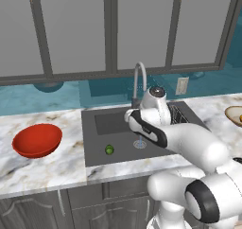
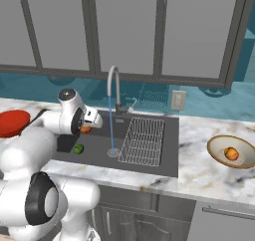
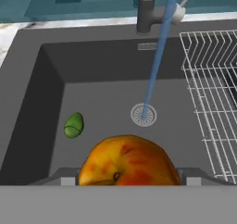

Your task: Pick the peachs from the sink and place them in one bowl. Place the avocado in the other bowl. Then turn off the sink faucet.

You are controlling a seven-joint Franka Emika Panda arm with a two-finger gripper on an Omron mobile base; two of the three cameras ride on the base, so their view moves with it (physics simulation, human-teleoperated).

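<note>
Second peach in transit. The pincer [image 2: 89, 127] is closed on a peach [image 3: 127, 160] and hangs above the sink [image 1: 101, 150], left of the faucet [image 2: 115, 88], whose stream runs to the drain [image 3: 143, 115]. One peach [image 2: 231, 153] already lies in the tan bowl [image 2: 219, 158], on the counter [image 2: 199, 175] right of the sink. The avocado [image 3: 73, 125] lies on the sink floor. Judged next move: carry the held fruit across the wire rack [image 2: 143, 141] to the tan bowl. The red bowl [image 1: 37, 140], left of the sink, awaits the avocado.

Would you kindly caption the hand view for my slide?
Pincer holding a peach above the sink, avocado below, water running.
</note>
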